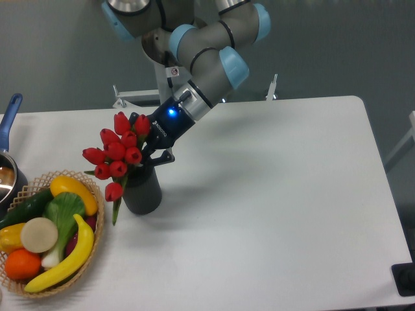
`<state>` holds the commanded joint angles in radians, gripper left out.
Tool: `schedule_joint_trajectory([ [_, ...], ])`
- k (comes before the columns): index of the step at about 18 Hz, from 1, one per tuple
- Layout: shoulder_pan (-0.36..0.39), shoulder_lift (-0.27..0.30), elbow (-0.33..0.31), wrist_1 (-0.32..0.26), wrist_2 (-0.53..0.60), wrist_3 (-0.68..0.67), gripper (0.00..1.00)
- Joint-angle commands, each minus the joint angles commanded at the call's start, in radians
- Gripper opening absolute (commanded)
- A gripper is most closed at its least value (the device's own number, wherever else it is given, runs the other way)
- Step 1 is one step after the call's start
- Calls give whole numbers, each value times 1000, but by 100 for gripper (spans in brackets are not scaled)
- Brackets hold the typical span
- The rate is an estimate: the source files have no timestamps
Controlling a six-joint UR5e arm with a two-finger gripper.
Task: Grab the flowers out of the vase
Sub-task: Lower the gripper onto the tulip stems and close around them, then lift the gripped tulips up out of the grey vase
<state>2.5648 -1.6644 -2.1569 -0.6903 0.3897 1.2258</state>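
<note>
At the table's left side, my black two-finger claw (150, 157) sits closed in on the red tulip bunch (118, 152), whose stems remain inside the smooth dark grey vase (142, 192); lifting out remains undone.

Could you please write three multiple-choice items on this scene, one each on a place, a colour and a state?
1. Where does the woven basket stand relative to the vase?
A. at its left
B. at its right
C. behind it

2. What colour are the flowers?
A. yellow
B. red
C. white

3. Where are the flowers' stems?
A. flat on the table
B. in the basket
C. in the vase

Answers:
1 A, the basket sits at the picture's left edge.
2 B, the buds are red.
3 C, the bunch rises from the vase, with the gripper at its stems.
</note>
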Motion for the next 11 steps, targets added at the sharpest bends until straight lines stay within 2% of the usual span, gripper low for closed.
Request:
schedule_joint_trajectory([
  [6, -2, 5, 133, 0, -26, -268, 0],
  [8, 8, 23, 195, -2, -41, -435, 0],
  [11, 23, 29, 236, -2, -61, -511, 0],
])
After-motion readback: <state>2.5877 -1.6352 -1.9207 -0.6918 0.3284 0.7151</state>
